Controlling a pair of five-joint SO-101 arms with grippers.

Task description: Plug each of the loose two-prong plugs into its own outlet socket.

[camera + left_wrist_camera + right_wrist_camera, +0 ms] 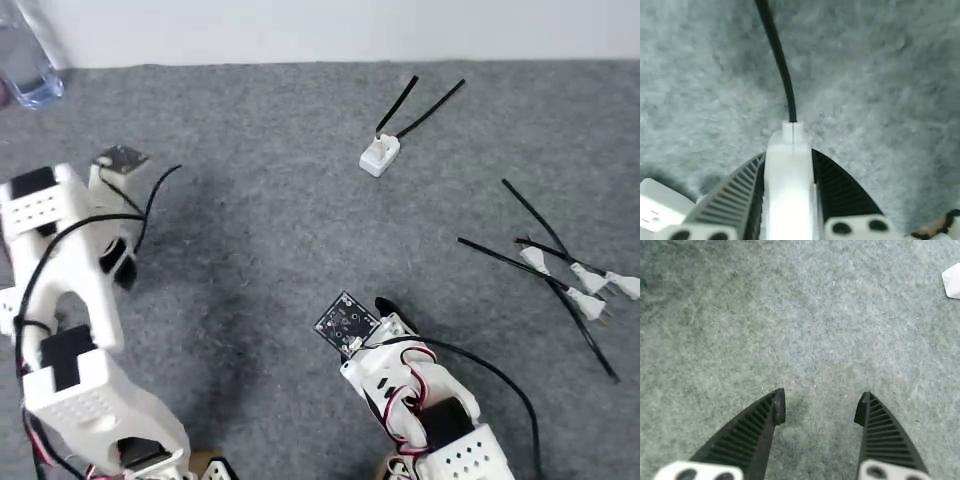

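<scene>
Left hand [788, 156] pinches an outlet socket; carry it to mid-table for a plug. Right hand [822, 407] spread.

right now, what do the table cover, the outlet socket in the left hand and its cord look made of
The cover looks like felt or short carpet: grey, fuzzy, mottled, matte. The socket seems moulded plastic: smooth, glossy white. Its cord is likely rubber or vinyl sheathing: thin, black, smooth.

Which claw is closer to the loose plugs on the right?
Right. The right claw is mid-table, nearer the loose plugs; the left claw is far across, gripping an outlet socket.
</scene>
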